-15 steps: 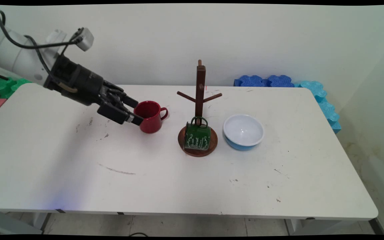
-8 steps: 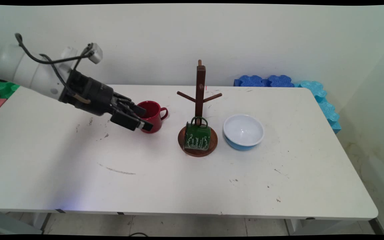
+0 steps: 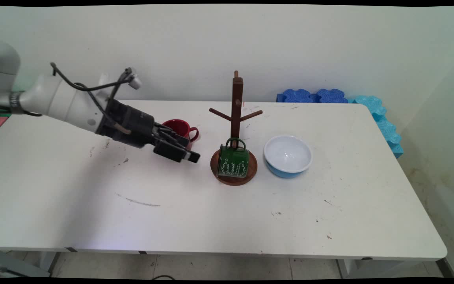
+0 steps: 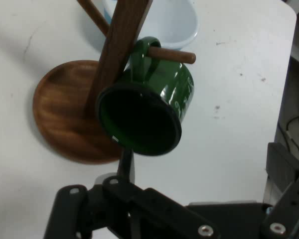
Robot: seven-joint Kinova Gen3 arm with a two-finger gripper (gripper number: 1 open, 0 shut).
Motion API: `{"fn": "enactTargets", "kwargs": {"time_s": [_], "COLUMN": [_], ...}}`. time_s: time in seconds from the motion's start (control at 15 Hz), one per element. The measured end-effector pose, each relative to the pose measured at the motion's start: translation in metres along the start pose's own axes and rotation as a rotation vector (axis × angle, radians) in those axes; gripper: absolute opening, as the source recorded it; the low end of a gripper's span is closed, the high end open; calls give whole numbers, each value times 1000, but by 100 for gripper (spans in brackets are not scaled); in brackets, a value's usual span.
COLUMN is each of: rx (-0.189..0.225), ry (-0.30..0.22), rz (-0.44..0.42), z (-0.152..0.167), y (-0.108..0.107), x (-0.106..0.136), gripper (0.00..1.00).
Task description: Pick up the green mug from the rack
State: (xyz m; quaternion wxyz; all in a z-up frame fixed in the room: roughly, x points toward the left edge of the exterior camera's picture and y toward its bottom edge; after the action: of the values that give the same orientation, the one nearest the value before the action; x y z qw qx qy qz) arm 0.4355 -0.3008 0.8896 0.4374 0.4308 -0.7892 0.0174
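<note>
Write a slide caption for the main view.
Gripper hovers between the red mug and the green mug hanging on the wooden rack, bowl to its right.

Glossy red mug [image 3: 179,128] left of centre, dark green mug [image 3: 233,161] with white script lettering at centre, dark brown wooden stand [image 3: 235,106], bowl [image 3: 287,156] white inside and blue outside, black gripper [image 3: 189,156], white scuffed table [image 3: 211,213].

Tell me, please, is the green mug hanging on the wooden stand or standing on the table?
Hanging: the green mug hooks by its handle over a peg of the wooden stand, tipped sideways.
</note>
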Motion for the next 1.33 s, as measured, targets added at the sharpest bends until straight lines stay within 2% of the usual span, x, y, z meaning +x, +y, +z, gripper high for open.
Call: {"fn": "enactTargets", "kwargs": {"time_s": [0.4, 1.33], "rx": [-29, -82], "ry": [3, -38], "rz": [-25, -21], "z": [36, 98], "y": [-1, -7], "x": [-1, -10], "gripper": [100, 100]}}
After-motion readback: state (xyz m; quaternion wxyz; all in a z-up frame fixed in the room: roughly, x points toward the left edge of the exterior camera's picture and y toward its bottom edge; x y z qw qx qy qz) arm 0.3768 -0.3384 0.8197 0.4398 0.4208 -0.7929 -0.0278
